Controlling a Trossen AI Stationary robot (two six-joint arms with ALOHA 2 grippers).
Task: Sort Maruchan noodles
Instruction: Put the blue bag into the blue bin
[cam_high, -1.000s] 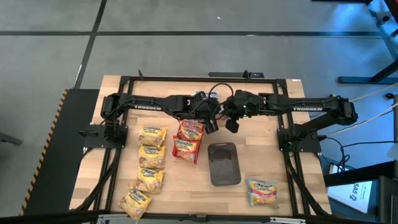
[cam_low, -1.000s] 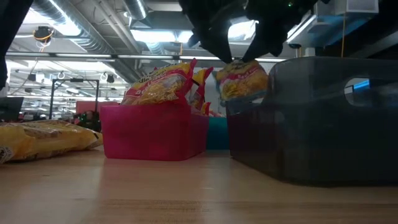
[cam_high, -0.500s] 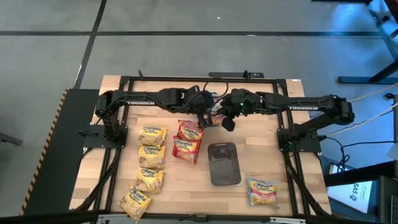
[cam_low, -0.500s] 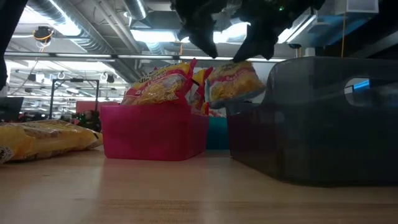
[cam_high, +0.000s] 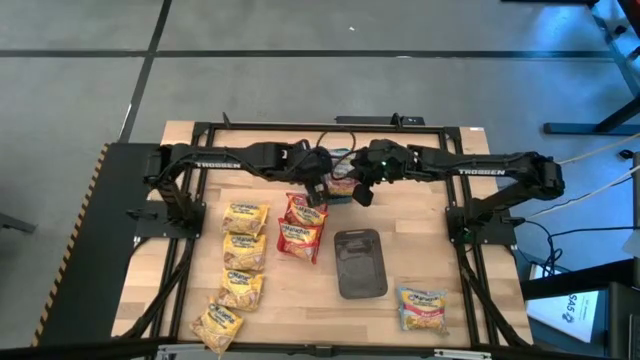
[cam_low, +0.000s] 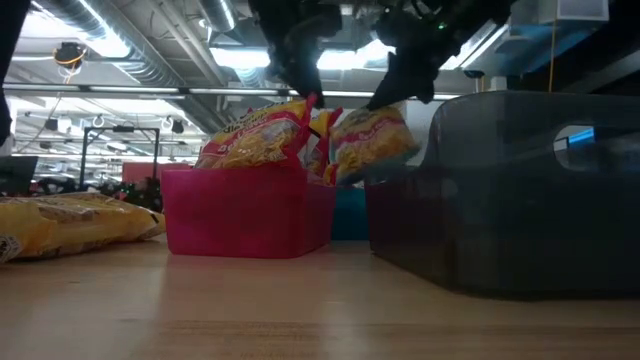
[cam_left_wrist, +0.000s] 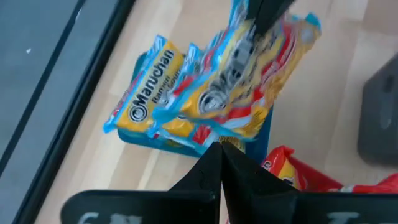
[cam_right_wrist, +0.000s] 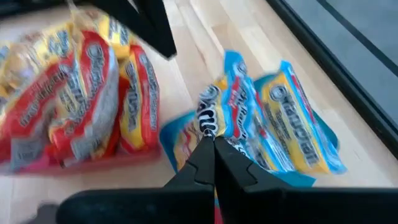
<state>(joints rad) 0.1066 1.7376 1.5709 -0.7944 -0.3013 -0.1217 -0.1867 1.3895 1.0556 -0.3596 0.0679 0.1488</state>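
Note:
My right gripper (cam_high: 362, 195) is shut on a blue-and-pink noodle packet (cam_low: 368, 142) over the teal tray (cam_right_wrist: 177, 138), where other blue packets (cam_right_wrist: 298, 124) stand on edge. My left gripper (cam_high: 318, 192) is shut and empty, close beside it above the pink tray (cam_low: 245, 212), which holds red packets (cam_high: 298, 225). Several yellow packets (cam_high: 242, 270) lie flat at the table's left. One more blue-and-pink packet (cam_high: 422, 308) lies flat at the near right. My right gripper pinches the packet's crimped upper edge (cam_right_wrist: 208, 118) between its two fingers, coming from above and slanting down. The packet hangs tilted below the fingers. Its lower end is hidden behind the dark grey tray, so I cannot tell whether it rests in the teal tray.
A dark grey tray (cam_high: 360, 262) stands near the table's middle and looms large in the low view (cam_low: 520, 190). Bare wood shows along the near edge between the grey tray and the yellow packets. The black arm frame (cam_high: 330, 125) runs along the far edge.
My right gripper has gone toward the table's left and far edge and down with the packet, which has tipped and sunk toward the teal tray. My left gripper has gone toward the table's left, away from the packet.

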